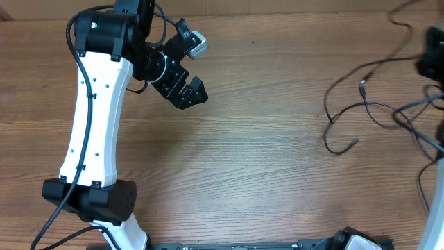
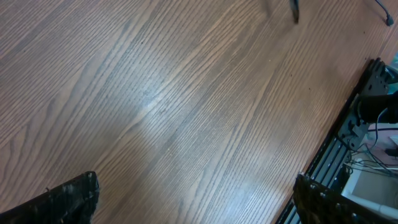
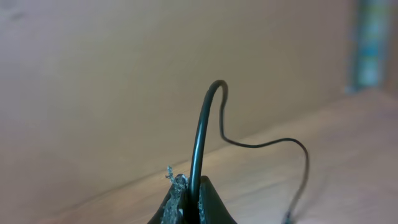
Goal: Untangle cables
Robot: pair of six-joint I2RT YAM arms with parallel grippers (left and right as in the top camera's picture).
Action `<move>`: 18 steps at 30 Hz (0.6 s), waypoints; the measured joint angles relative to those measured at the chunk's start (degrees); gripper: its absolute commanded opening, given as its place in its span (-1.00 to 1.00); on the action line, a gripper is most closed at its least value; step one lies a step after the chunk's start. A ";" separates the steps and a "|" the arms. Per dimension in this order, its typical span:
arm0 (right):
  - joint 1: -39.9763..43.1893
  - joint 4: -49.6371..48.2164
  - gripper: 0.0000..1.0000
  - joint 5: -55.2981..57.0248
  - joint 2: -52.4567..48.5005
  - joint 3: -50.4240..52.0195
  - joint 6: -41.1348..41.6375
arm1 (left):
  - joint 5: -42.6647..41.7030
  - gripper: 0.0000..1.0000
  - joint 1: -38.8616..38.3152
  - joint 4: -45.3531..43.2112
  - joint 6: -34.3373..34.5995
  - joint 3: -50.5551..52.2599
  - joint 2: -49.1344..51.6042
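Observation:
The cables are thin black cords lying in loose loops at the table's right side. One small plug and another loose end point toward the middle. In the right wrist view my right gripper is shut on one cable, which rises from between the fingertips, arches over and trails down to the table. My left gripper hangs wide open over bare wood at the back left, far from the cords. Its fingers hold nothing. Two cable ends show at the top of the left wrist view.
The left arm's white link and black base take up the left side. My right arm's dark body sits at the right edge, over the cords. A black rail runs along the table's front edge.

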State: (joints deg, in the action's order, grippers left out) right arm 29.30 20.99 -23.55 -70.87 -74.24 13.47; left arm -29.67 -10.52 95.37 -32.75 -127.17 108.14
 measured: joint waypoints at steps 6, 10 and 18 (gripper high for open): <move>10.08 0.94 -0.93 0.13 -0.02 0.00 0.02 | 0.20 0.99 0.00 0.00 0.00 0.00 0.00; 15.45 0.90 -0.93 1.79 -0.17 0.00 0.02 | 0.22 0.99 0.00 -0.02 0.00 0.00 0.00; 23.21 -0.39 -0.93 3.34 -6.56 0.00 0.26 | 0.24 0.99 0.00 -0.02 0.00 0.00 0.00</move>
State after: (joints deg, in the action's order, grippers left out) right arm 52.51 20.60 -20.21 -77.43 -74.24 13.74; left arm -29.43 -10.52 95.35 -32.75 -127.17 108.14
